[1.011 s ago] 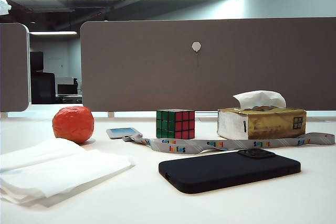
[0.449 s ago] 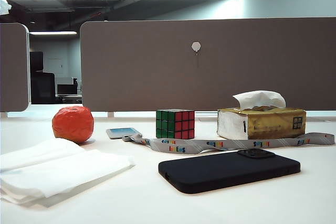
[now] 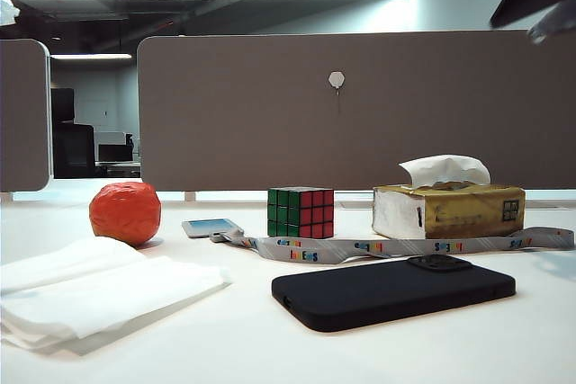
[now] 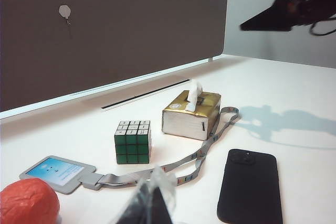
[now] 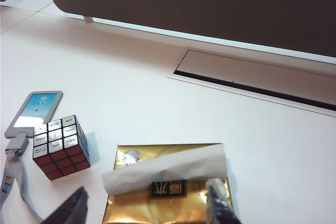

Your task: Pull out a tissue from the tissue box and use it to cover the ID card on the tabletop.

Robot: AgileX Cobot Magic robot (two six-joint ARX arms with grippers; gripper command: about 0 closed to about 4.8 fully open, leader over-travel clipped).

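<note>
Right gripper (image 5: 144,208) is seen above the low gold-and-white cardboard tissue box (image 5: 168,192), jaws spread wide, nothing held. White tissue (image 5: 168,169) protrudes from the box. Light-blue ID card (image 3: 211,227) lies mid-desk, uncovered (lanyard attached). Left gripper (image 4: 149,203): closed.

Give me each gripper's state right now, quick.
Left gripper: low above the tabletop near the ID card's strap, holding nothing; closed.
Right gripper: open above the tissue box, holding nothing.
</note>
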